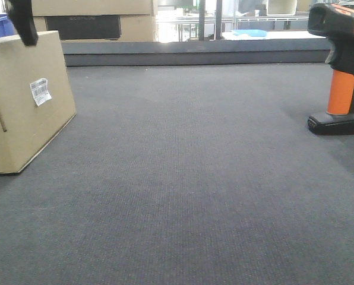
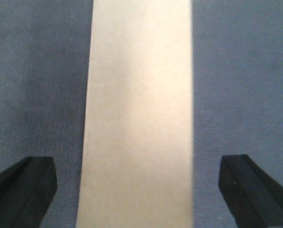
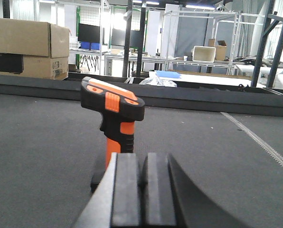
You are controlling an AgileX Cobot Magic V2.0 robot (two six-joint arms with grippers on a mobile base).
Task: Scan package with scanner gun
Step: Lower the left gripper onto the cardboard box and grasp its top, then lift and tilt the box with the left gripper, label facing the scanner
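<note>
Tan cardboard package (image 1: 22,101), at the left edge of the grey tabletop (image 1: 183,178), is straddled from above by the spread left gripper (image 2: 139,183). The right gripper (image 3: 141,190), pressed together in front of the upright orange-and-black scanner gun (image 1: 343,65) at the right edge, could topple it if advanced unopened.

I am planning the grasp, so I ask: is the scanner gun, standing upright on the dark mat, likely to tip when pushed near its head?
Probably yes: the scanner gun stands on a small flat base while its bulky head overhangs, so a high push may topple it. Its body looks hard plastic, likely rigid. The textured mat should resist sliding.
</note>
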